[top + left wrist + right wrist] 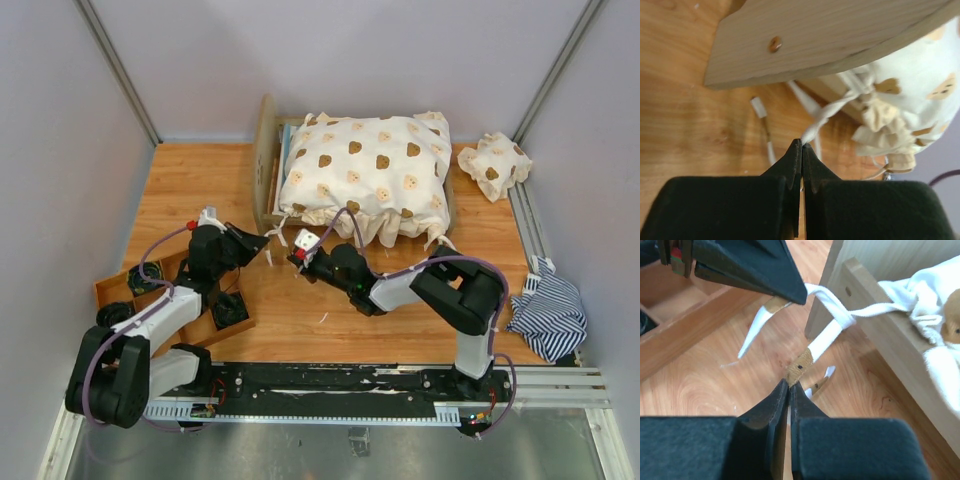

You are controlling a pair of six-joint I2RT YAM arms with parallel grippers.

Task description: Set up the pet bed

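White tie [826, 116] pinched tight in the left gripper [262, 240]; right gripper [300, 256] clamps the second tie [826, 335]. Back-centre on the tabletop [190, 185] sits the pet bed [266, 165], cover [365, 165] on, ties apparently unknotted, pillow [494, 165] off right.

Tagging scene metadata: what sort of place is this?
Probably a lab robot cell: plain grey enclosure walls, silver mounting rail at the near edge, small wooden tabletop with a light plywood pet bed.
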